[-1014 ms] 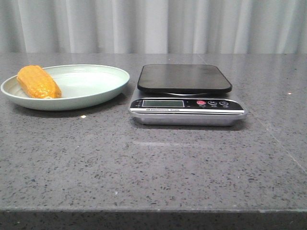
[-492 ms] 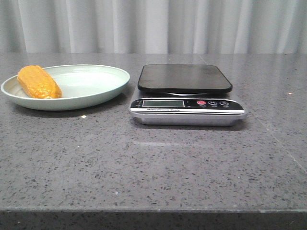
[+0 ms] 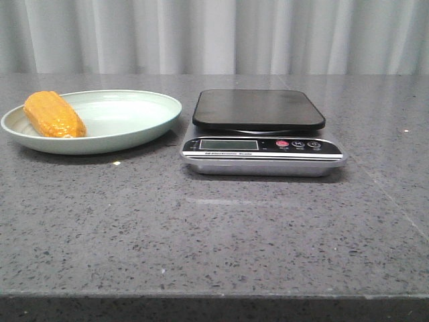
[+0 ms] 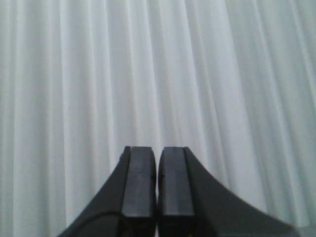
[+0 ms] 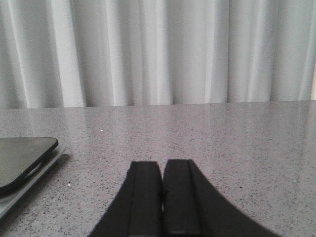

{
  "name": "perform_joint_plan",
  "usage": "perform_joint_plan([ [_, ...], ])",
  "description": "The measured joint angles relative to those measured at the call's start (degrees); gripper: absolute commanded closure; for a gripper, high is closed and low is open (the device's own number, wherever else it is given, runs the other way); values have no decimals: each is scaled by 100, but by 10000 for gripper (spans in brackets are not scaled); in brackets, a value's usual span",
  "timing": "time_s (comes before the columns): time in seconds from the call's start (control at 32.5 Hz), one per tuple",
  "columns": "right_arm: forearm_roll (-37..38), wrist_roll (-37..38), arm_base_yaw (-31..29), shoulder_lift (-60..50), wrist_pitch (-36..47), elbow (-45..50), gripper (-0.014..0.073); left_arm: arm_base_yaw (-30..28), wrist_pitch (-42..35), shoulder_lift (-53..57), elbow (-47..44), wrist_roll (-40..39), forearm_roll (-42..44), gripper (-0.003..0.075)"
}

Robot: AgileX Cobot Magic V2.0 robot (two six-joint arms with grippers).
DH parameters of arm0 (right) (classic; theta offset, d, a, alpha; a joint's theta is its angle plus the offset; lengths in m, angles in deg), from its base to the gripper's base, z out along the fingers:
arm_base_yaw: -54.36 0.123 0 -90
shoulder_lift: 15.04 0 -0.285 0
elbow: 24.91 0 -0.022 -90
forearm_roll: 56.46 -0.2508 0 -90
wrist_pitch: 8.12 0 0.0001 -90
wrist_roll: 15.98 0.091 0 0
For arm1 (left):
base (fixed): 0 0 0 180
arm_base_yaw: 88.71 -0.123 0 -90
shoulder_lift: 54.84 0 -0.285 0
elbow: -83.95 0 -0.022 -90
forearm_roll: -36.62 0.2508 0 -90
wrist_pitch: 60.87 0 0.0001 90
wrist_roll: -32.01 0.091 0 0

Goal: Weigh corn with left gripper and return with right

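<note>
The corn [image 3: 53,115] is lying on the left side of the green plate [image 3: 134,121], just left of the scale [image 3: 261,134] on the table [image 3: 214,228]. The left gripper [image 4: 157,185] is facing the curtain [image 4: 148,74] with fingers pressed together. The right gripper [image 5: 162,197] is also pressed together, holding nothing.

left tool [image 4: 157,190] matte black, right tool [image 5: 162,197] alike

Staged test bench: grey stone table [image 3: 214,235], white curtain [image 3: 214,33] backdrop.
</note>
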Motion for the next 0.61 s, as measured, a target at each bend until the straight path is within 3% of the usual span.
perform_joint_plan([
  [0.09, 0, 0, 0, 0, 0, 0, 443, 0, 1307, -205, 882, -79, 24, 594],
  [0.31, 0, 0, 0, 0, 0, 0, 443, 0, 3516, -1137, 2148, -112, -552, 594],
  [0.43, 0, 0, 0, 0, 0, 0, 443, 0, 4085, -1445, 2227, -124, -684, 594],
  [0.61, 0, 0, 0, 0, 0, 0, 443, 0, 4105, -1797, 2257, -124, -939, 570],
])
